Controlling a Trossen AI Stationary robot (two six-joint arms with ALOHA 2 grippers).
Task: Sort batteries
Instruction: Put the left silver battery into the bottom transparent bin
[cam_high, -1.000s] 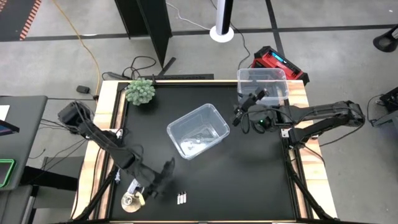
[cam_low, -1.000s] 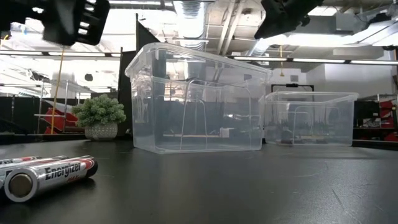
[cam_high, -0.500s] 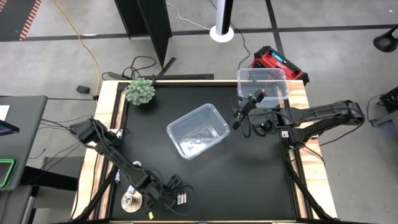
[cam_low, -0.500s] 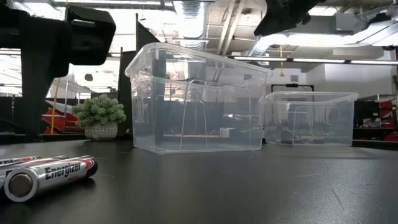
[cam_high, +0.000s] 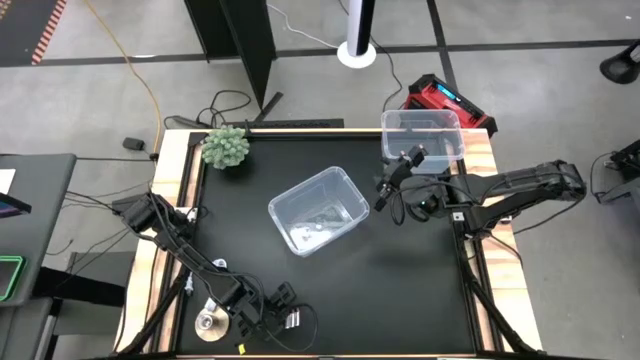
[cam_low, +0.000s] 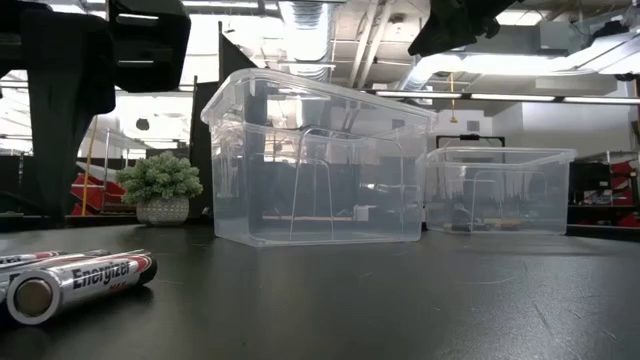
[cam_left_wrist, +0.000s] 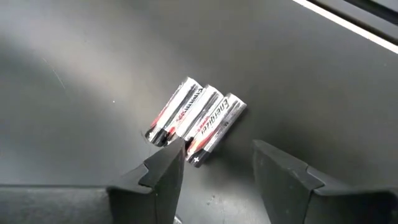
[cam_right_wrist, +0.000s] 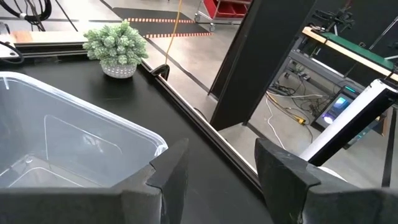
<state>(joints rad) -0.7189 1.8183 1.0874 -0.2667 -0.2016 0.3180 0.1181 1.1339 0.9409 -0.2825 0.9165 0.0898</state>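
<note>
Far nearer batteries (cam_left_wrist: 196, 121): left claw (cam_left_wrist: 217, 165)

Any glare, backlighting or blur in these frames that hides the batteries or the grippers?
Low view: bright ceiling lights behind leave the arms as black shapes, but the batteries are sharp, label legible. Left wrist view: pale sheen on the black table; the three batteries stay clear, the open left gripper slightly soft. High view: even light.

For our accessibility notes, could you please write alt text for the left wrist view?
Three silver batteries lie side by side, touching, on a black table. The left hand hangs open just short of them, one dark finger near the closest battery's end.
</note>
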